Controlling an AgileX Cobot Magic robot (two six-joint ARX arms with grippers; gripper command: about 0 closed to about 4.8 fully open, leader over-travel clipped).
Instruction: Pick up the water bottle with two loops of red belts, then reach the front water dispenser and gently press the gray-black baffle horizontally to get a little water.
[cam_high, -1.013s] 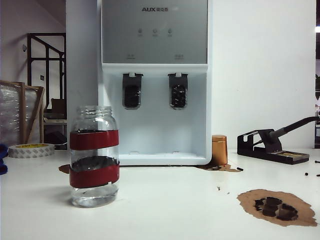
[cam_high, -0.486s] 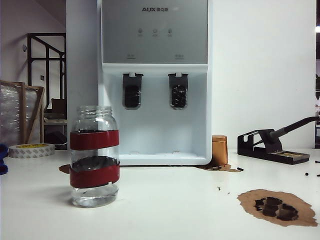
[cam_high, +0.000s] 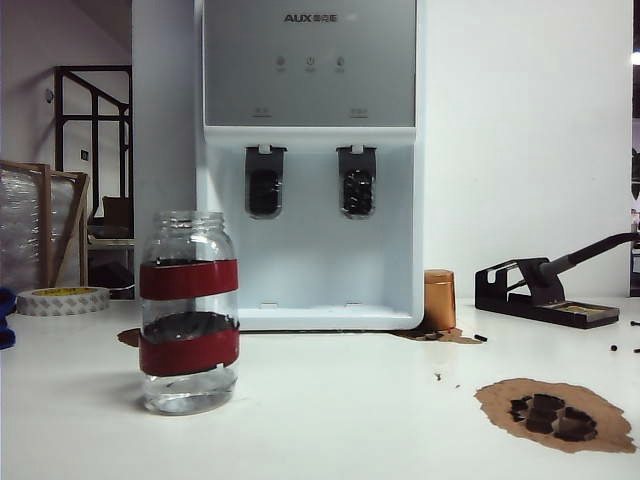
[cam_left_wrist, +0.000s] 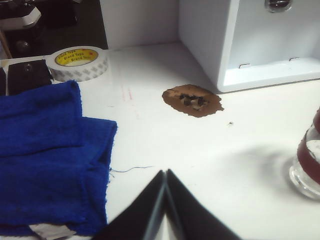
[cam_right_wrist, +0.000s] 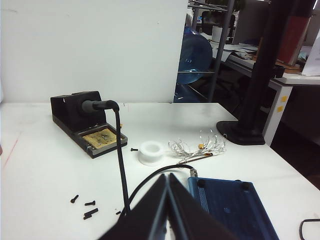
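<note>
Just off to one side of the left gripper (cam_left_wrist: 165, 200), jaws pressed together, stands the water bottle (cam_left_wrist: 309, 162), untouched on the table (cam_left_wrist: 210, 150).
Nearest its tips: a blue cloth (cam_left_wrist: 50, 160) on the opposite side from the bottle; beyond, a brown stain (cam_left_wrist: 192, 100), then a tape roll (cam_left_wrist: 80, 62) and the water dispenser (cam_left_wrist: 210, 45) base. Right gripper (cam_right_wrist: 168, 207) also pressed shut, hanging over a blue box (cam_right_wrist: 232, 205) and black cable (cam_right_wrist: 120, 160), soldering stand (cam_right_wrist: 85, 120) farther out (well apart from the job). Judgement: left jaws must spread first, approach the bottle level, close across a red band, keep it upright before heading for the dark lever.
</note>
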